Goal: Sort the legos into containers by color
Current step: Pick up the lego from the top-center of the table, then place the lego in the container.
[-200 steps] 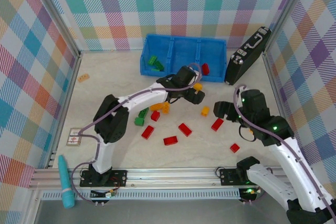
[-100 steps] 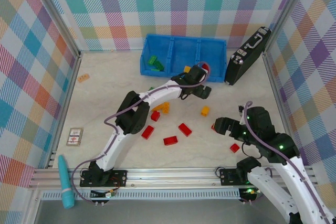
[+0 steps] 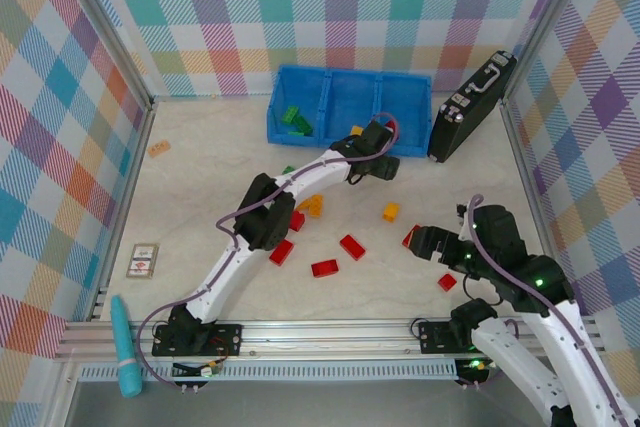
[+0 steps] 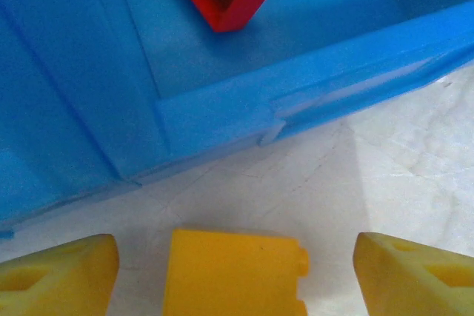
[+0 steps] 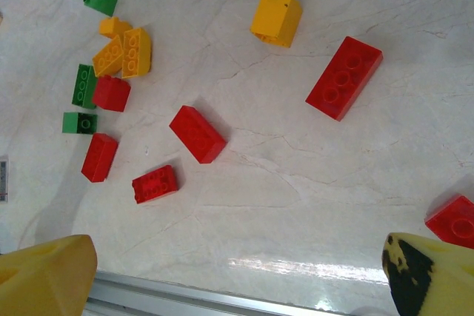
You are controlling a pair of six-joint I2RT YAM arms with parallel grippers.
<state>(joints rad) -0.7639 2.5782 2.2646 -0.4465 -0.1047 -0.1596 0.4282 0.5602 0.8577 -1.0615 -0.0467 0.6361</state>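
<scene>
Nearest, the right fingers [image 5: 48, 275] have drawn back toward 6 o'clock, spread wide beside a red lego [image 5: 453, 220]. Toward 12 o'clock, the left fingers [image 4: 55, 275] have edged up to the blue tray [image 4: 222, 116], straddling a yellow lego [image 4: 229, 275] on the desk [image 4: 385, 160], gaps either side.

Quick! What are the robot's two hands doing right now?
Left hand: open, yellow brick between its fingers, not gripped.
Right hand: open, empty.

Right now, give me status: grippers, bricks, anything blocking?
Left gripper open astride yellow brick, just short of blue tray. Right gripper open, empty, by loose legos. Tray wall stands between brick and compartments.
</scene>
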